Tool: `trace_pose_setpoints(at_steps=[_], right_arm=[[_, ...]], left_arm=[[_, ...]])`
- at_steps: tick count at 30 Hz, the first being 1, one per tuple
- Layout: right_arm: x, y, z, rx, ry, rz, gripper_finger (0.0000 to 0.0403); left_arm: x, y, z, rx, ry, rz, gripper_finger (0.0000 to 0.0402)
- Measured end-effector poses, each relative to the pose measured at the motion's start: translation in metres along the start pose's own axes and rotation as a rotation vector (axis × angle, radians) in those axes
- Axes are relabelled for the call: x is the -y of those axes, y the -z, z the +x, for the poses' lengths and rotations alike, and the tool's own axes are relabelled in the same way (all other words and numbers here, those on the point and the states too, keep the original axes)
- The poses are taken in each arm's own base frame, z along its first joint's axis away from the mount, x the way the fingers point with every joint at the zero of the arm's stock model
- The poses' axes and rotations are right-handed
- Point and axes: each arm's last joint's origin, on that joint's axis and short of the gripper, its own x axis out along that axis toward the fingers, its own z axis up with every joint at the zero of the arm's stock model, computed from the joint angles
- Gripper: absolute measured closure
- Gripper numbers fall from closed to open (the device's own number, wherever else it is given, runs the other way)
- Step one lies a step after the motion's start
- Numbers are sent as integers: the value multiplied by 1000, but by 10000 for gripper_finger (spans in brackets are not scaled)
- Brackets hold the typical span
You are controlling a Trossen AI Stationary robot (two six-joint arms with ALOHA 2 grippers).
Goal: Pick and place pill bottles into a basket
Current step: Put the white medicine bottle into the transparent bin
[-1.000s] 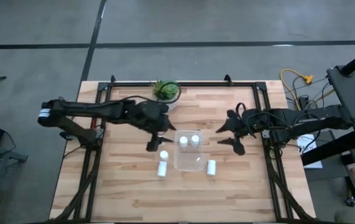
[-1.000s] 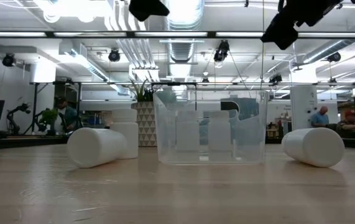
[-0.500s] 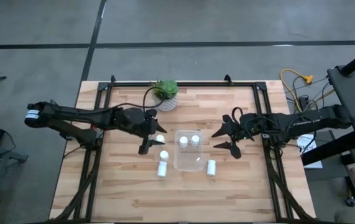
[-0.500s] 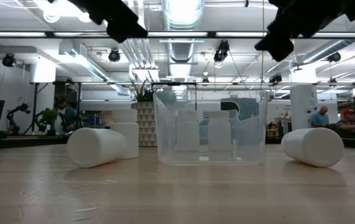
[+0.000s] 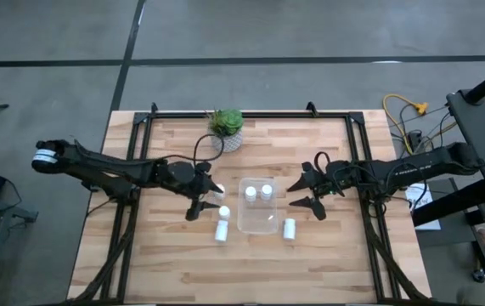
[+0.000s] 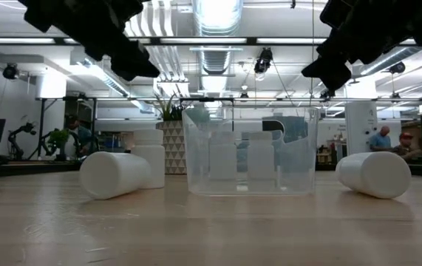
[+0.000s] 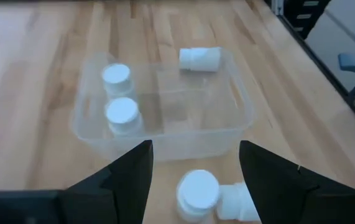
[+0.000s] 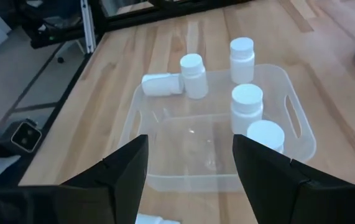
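Fingers of left gripper [image 5: 201, 204] and right gripper [image 5: 304, 193] spread wide, empty, flanking the basket [image 5: 258, 223].

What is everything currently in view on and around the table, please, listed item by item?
pill bottles: six, white; two upright in the basket, three to its left, one lying to its right
basket: one, clear plastic, table centre
potted plant: one, green in whitish pot, far table edge
table: one, light wood
people: several, far off in the room behind
left gripper: one, dark, open, left of the basket
right gripper: one, dark, open, right of the basket
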Motion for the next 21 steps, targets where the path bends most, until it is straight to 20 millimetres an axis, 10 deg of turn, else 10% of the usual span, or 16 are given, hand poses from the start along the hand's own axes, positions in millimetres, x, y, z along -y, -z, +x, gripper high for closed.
trace_pose_setpoints(at_steps=[21], right_arm=[[-1, -1, 0, 12, -6, 8, 179]], left_arm=[[28, 11, 3, -30, 61, -109, 181]])
